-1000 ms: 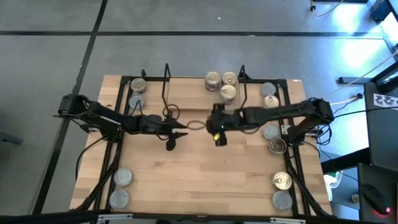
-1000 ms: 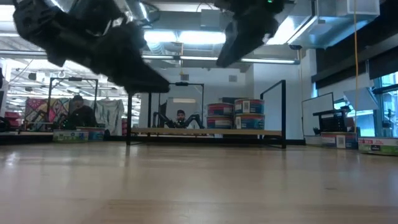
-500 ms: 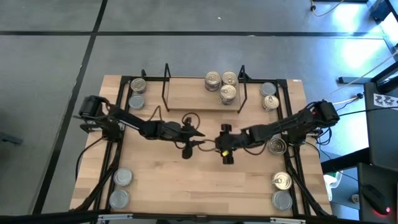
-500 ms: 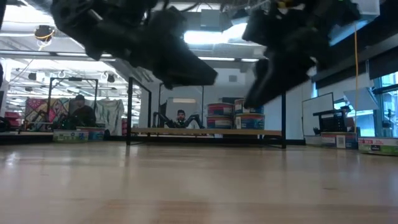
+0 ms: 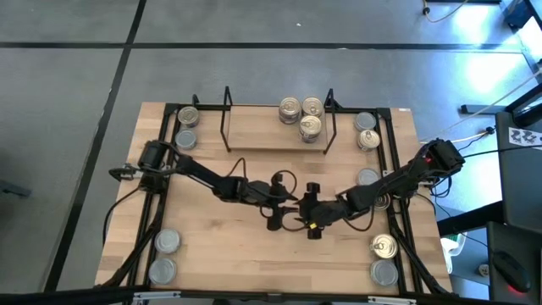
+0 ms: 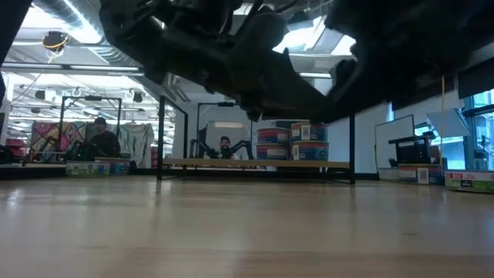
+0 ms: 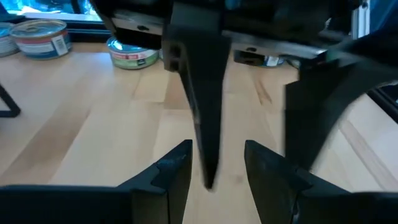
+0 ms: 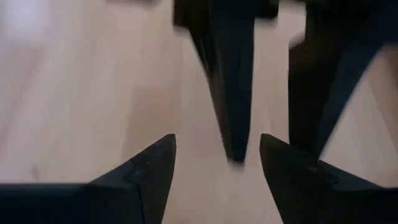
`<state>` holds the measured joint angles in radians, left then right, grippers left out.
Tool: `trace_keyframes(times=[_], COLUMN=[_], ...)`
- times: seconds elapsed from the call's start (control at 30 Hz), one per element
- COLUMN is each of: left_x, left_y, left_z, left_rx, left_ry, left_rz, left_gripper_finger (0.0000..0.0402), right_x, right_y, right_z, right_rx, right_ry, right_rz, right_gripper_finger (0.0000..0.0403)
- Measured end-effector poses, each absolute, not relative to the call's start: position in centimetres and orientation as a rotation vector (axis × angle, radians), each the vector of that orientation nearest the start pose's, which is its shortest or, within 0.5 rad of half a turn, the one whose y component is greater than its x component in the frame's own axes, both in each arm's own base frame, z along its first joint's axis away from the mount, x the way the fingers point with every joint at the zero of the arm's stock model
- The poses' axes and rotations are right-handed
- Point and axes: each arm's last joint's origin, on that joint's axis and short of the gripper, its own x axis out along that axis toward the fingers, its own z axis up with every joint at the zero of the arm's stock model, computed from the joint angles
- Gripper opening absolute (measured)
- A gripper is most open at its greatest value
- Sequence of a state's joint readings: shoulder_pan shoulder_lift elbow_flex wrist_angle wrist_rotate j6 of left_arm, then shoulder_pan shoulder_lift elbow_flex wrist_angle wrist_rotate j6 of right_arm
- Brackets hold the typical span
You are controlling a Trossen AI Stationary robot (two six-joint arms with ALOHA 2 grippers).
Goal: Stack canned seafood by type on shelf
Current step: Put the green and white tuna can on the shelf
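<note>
Left tool (image 5: pixel 285 206): fingers spread, empty, over mid-desk (image 5: pixel 220 254), tip to tip with right tool (image 5: pixel 301 208) | right tool: fingers spread, holding nothing | shelf (image 5: pixel 254 127): far desk edge, cans (image 5: pixel 303 115) at its right end, some stacked | other cans (image 5: pixel 165 256): desk corners and sides

The light wooden tabletop (image 5: pixel 229 246) sits on a grey floor (image 5: pixel 254 72) crossed by dark lines. Black frame bars (image 5: pixel 401 222) run along both sides of the table. Beyond its far edge, in the low view, a person (image 6: pixel 99 139) sits at the left and another person (image 6: pixel 224 144) shows near the middle. Ceiling lights (image 6: pixel 77 36) glow overhead, and a desk (image 6: pixel 407 164) stands at the right
</note>
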<state>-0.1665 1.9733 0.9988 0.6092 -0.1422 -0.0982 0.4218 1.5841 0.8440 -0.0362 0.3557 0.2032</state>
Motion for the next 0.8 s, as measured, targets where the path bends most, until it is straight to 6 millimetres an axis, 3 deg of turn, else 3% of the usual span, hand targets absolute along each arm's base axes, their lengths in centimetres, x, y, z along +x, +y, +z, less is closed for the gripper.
trace_keyframes(times=[0.37, 0.5, 0.73, 0.8], left_x=[39.6, 39.6, 39.4, 39.3], left_y=[-6.6, -6.7, -7.1, -7.2], left_z=[14.5, 14.8, 16.0, 16.0], left_rx=[-0.067, -0.119, -0.111, -0.088], left_ry=[0.35, 0.332, 0.301, 0.3], left_rz=[-0.028, -0.018, -0.028, -0.032], left_gripper_finger=[0.0145, 0.0145, 0.0145, 0.0145], right_x=[30.0, 30.2, 30.5, 30.6], right_y=[12.7, 12.3, 11.7, 11.7], right_z=[19.5, 19.5, 19.7, 19.8], right_rx=[-0.084, -0.068, -0.047, -0.053], right_ry=[0.545, 0.547, 0.532, 0.53], right_rz=[0.145, 0.137, 0.121, 0.125], right_gripper_finger=[0.0218, 0.0174, 0.0047, 0.0046])
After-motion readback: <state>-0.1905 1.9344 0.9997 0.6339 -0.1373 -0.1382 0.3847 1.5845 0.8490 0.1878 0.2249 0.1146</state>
